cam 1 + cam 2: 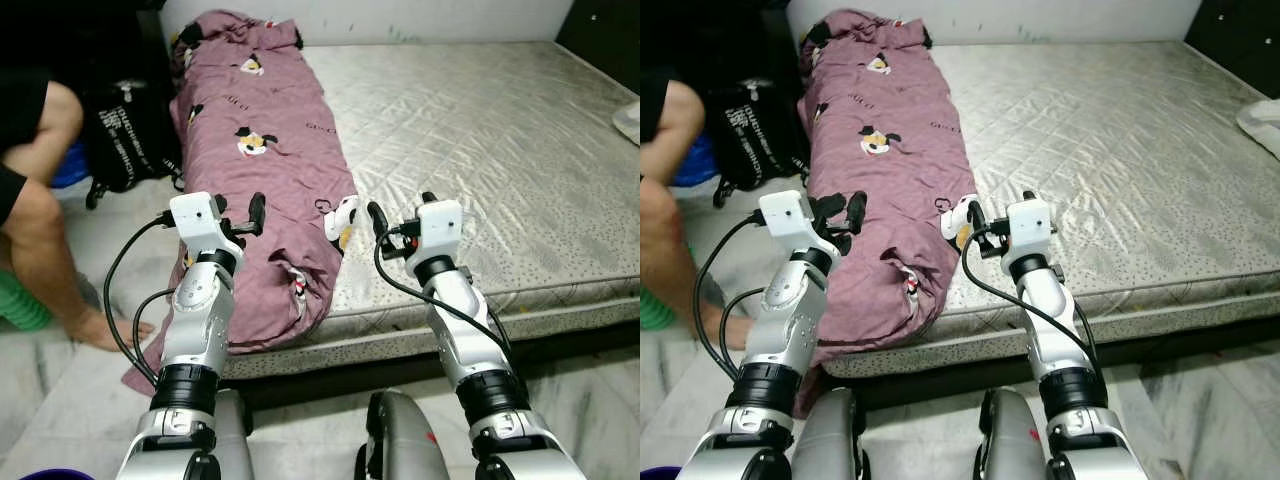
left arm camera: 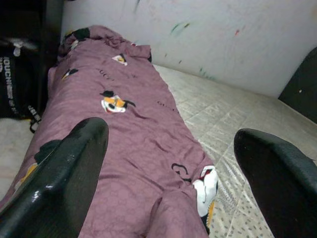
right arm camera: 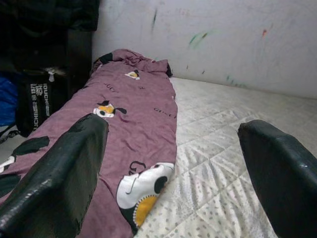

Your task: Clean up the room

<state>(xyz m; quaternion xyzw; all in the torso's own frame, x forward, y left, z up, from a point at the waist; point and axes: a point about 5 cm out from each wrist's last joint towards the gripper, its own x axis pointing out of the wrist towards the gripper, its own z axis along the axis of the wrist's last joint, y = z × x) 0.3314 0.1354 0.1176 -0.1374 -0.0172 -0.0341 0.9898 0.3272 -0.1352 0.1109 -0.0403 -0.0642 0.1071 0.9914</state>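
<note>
Left gripper (image 1: 245,214) and right gripper (image 1: 385,222), both spread wide, hover at the near edge of the mattress (image 1: 480,150), the mauve cartoon-print blanket (image 1: 265,170) bunched lengthwise along its left side, one end seemingly spilling floorward beside a crouching person's leg (image 1: 45,260).

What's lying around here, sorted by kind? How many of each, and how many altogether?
Purple blankets: 1
Mattresses: 1
Black bags: 1
White cloths at the mattress's far right edge: 1
Robot claws, both open over the mattress's near end: 2 (left claw, right claw)
Total: 6
</note>
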